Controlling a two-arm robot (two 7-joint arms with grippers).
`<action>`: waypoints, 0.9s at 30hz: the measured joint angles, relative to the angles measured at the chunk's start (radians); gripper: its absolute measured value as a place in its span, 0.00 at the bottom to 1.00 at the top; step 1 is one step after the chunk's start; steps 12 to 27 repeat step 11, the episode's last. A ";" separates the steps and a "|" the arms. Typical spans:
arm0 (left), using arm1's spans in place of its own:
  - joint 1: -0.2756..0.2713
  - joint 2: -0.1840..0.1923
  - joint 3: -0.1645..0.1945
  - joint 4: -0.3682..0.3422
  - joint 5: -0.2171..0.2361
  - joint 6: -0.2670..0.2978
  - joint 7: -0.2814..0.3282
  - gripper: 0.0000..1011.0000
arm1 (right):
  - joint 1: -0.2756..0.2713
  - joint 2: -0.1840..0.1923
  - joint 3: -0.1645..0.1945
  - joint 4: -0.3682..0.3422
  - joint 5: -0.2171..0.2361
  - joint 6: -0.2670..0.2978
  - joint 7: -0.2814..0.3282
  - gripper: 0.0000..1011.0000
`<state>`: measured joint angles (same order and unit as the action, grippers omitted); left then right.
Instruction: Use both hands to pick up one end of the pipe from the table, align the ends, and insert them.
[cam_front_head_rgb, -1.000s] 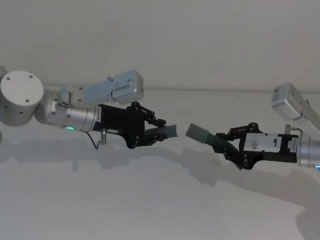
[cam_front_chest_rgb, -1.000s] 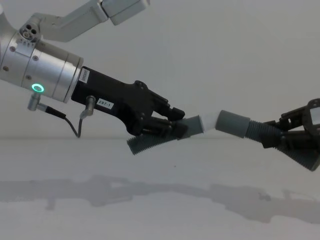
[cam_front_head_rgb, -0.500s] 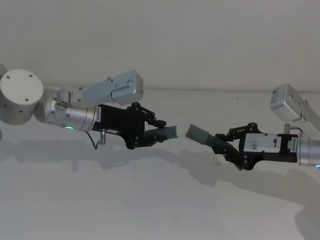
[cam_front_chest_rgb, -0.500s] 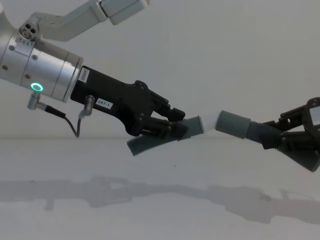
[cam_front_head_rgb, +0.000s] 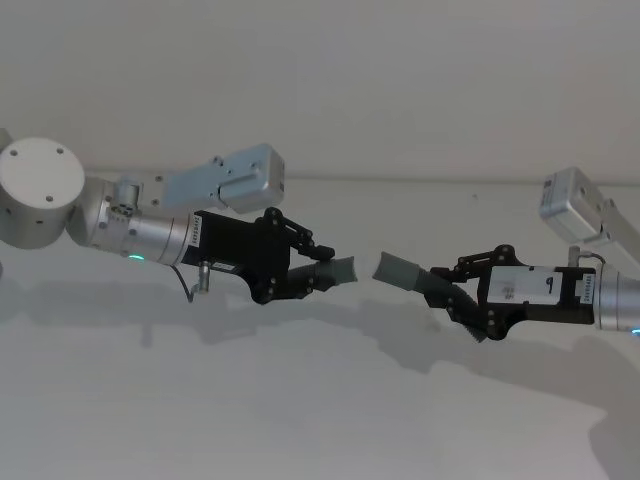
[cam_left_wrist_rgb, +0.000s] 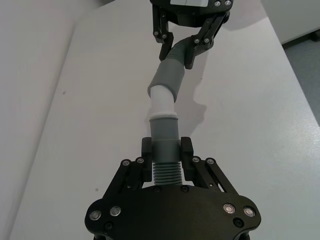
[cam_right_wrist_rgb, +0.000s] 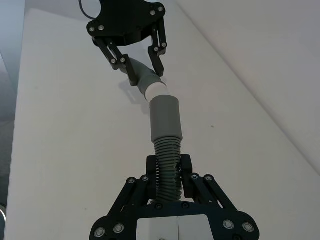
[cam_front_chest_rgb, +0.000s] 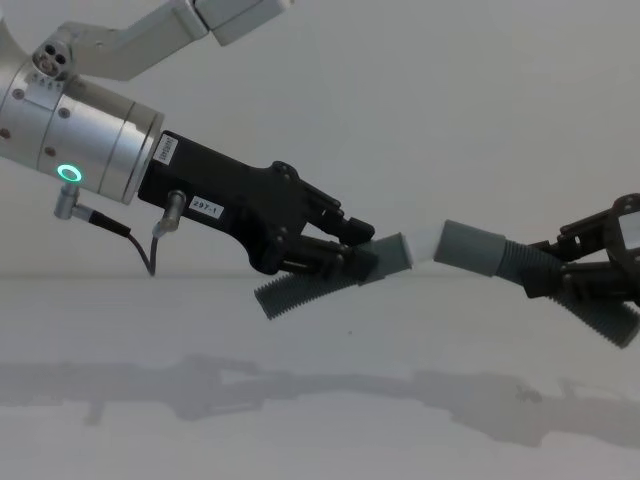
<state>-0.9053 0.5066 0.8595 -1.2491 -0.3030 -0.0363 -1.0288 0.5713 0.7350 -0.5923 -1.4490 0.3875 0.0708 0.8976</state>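
Two hose pieces are held above the table (cam_front_head_rgb: 300, 400), one in each gripper, with their smooth cuffs pointed at each other near the centre of the head view.

The left gripper (cam_front_head_rgb: 300, 270) is seen left of centre in the head view, reaching in from the left edge on a silver wrist (cam_front_chest_rgb: 80, 145) with a glowing green ring. Its jaws are closed on the left hose piece (cam_front_chest_rgb: 320, 282) at the rear of the smooth cuff, where it meets the ribbed section. In the chest view, the ribbed tail of this piece hangs down to the lower left of the fingers, and the left cuff (cam_front_chest_rgb: 390, 253) projects to the right, ending in a whitish tip (cam_left_wrist_rgb: 163, 101).

The right gripper (cam_front_head_rgb: 462, 290) is seen right of centre in the head view, entering from the right edge. Its jaws are closed on the ribbed section of the right hose piece (cam_right_wrist_rgb: 167, 165). The right cuff (cam_right_wrist_rgb: 164, 116) projects toward the left gripper.

In the left wrist view, the whitish tip is seen meeting the mouth of the right cuff at a slight angle. In the right wrist view, the tip sits right at the cuff opening. Whether the tip is inside the opening cannot be told. In the head view, a narrow gap appears between the two cuffs.
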 joint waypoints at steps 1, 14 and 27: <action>0.000 0.000 0.000 0.000 -0.001 -0.001 -0.001 0.33 | 0.000 0.000 0.000 0.000 0.000 0.000 0.000 0.28; -0.001 0.001 0.003 -0.002 -0.006 -0.005 -0.009 0.33 | 0.001 0.001 -0.002 0.000 0.000 0.000 0.000 0.28; -0.001 0.001 0.003 -0.002 -0.006 -0.005 -0.009 0.33 | 0.001 0.001 -0.002 0.000 0.000 0.000 0.000 0.28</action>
